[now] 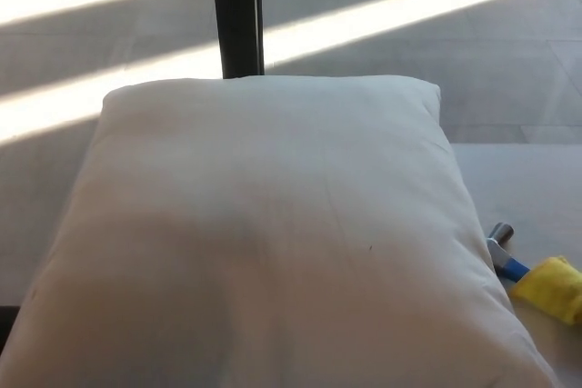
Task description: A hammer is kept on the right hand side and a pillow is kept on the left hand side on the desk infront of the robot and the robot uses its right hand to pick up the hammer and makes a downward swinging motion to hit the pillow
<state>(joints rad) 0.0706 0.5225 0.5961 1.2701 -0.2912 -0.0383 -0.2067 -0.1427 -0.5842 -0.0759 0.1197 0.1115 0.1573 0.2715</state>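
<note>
Hammer (509, 265) lies untouched at worktop (536, 188) right edge, just beside the pillow (273, 243), no hand in view so can't tell grip state; pickup's next, bring your right hand in.

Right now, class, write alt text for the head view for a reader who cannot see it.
A large white pillow fills most of the desk. A hammer with a blue and yellow handle lies at its right edge. No robot hand shows.
</note>
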